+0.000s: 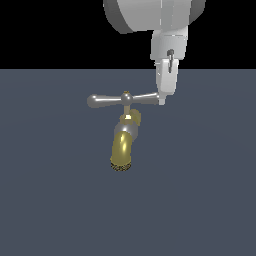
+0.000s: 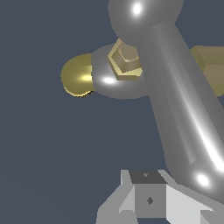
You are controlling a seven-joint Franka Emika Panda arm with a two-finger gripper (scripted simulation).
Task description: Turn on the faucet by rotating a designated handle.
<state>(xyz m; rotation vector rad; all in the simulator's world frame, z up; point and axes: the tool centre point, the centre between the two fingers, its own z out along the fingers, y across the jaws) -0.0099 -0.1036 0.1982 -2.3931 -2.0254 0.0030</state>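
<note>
The faucet [image 1: 122,147] stands on the dark floor, its brass spout curving down toward the camera below a grey collar [image 1: 125,131]. On top, the handle [image 1: 107,100] is a grey crossbar lying level, left to right. My gripper [image 1: 162,100] hangs straight down with its fingers together, the tip against the bar's end on the exterior view's right, beside it and not around it. In the wrist view the handle [image 2: 175,96] runs diagonally past my gripper [image 2: 148,199]. Its bulbous end lies right beside the fingers. The faucet's spout [image 2: 78,76] shows beyond.
A flat dark blue-grey floor [image 1: 50,200] surrounds the faucet on all sides. The arm's white wrist housing [image 1: 165,20] hangs above and to the exterior view's right of the handle. A brass nut [image 2: 124,59] caps the stem.
</note>
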